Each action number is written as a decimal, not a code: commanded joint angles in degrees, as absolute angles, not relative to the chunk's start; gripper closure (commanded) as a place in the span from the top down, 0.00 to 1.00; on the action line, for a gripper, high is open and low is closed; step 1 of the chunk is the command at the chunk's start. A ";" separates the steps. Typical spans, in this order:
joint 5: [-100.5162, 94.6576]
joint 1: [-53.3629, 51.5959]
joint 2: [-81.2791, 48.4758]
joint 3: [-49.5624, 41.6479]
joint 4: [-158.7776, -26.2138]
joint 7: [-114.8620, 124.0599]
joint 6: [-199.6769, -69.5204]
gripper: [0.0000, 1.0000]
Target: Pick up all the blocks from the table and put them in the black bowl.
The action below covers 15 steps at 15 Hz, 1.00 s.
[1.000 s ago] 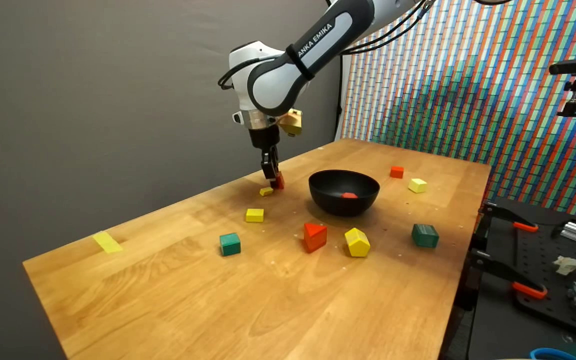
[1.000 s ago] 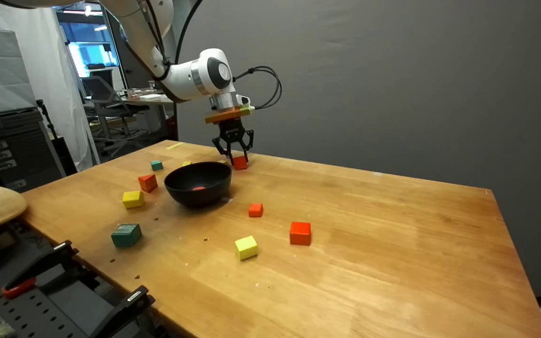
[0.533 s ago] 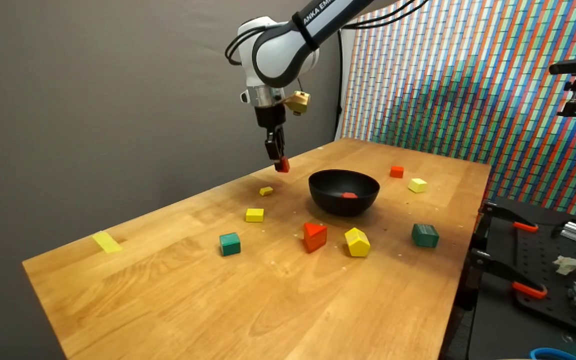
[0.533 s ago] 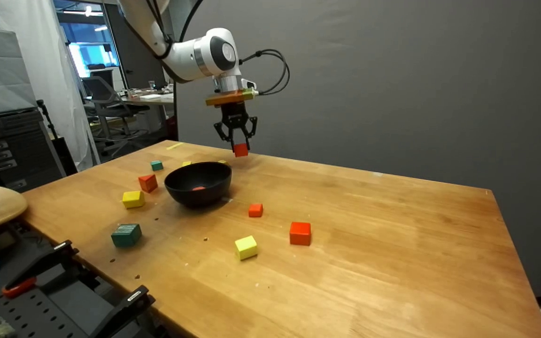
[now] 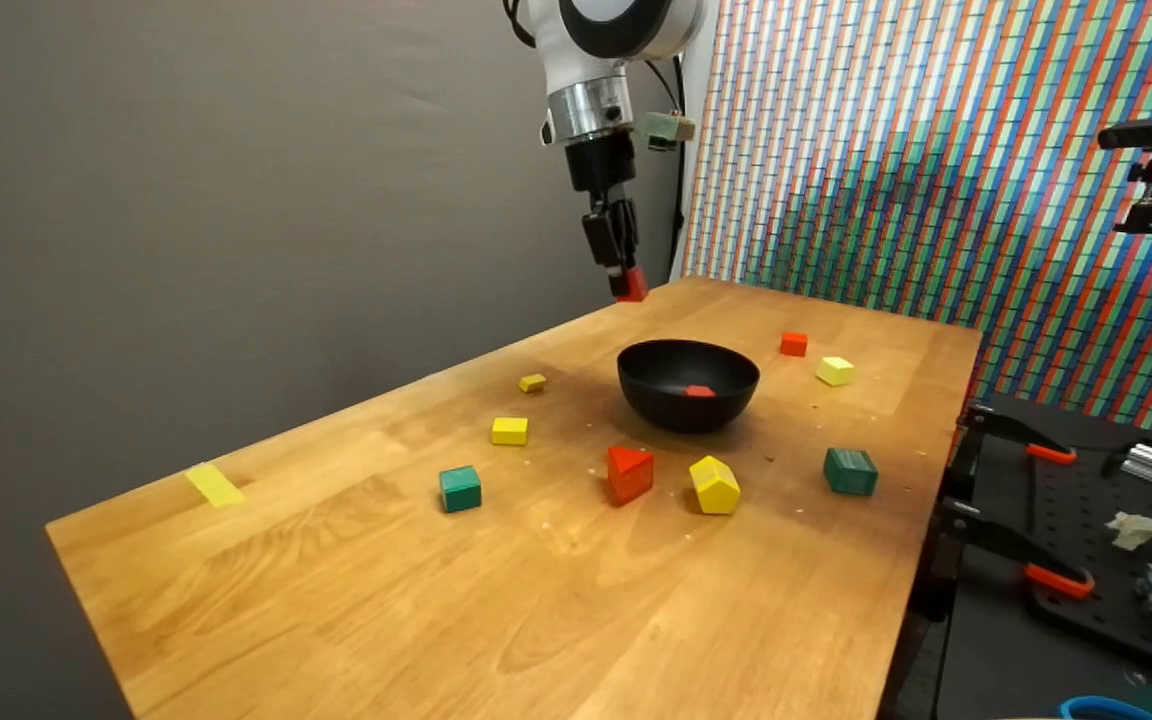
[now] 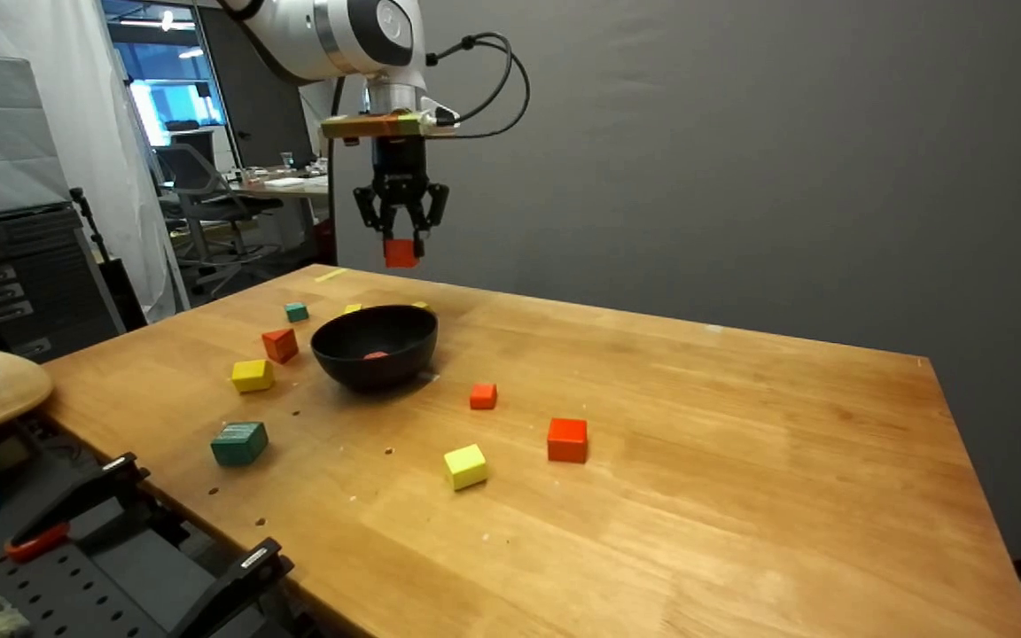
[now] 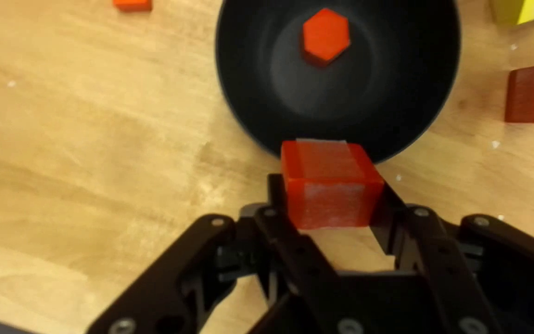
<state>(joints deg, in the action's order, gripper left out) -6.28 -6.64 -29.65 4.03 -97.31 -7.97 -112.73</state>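
Jaws clasp a red block [image 7: 332,185] high so it should clear the black bowl [image 5: 674,413], though I judge depth poorly.

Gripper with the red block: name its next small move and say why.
Probably ease the gripper toward the middle of the black bowl before lowering: it holds the red block in the air, and in the wrist view that block covers part of the bowl's edge, not its middle.
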 commanded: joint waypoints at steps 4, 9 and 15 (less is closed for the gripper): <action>1.76 -3.37 -23.76 4.30 -116.06 -5.30 -126.69 0.24; 1.39 -3.41 -22.33 4.97 -119.49 -5.86 -131.70 0.84; -2.96 -6.22 -20.29 6.10 -115.75 -6.39 -132.64 1.00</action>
